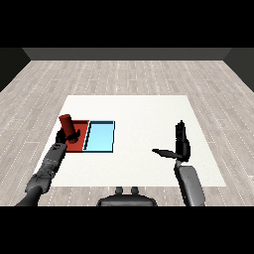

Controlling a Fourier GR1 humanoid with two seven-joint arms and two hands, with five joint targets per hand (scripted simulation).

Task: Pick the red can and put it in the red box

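The red can (66,123) is tilted over the left part of the red tray (81,135), held in my left hand (65,136), whose fingers curl round its lower part. Whether the can touches the tray floor I cannot tell. My right hand (181,143) stands over the white table to the right, far from the trays, its fingers straight and pointing up and its thumb stretched out to the left, holding nothing.
The light blue tray (100,137) lies right beside the red tray, on its right side. The white table (144,114) stretches away behind and to the right of both trays. Grey wooden floor surrounds the table.
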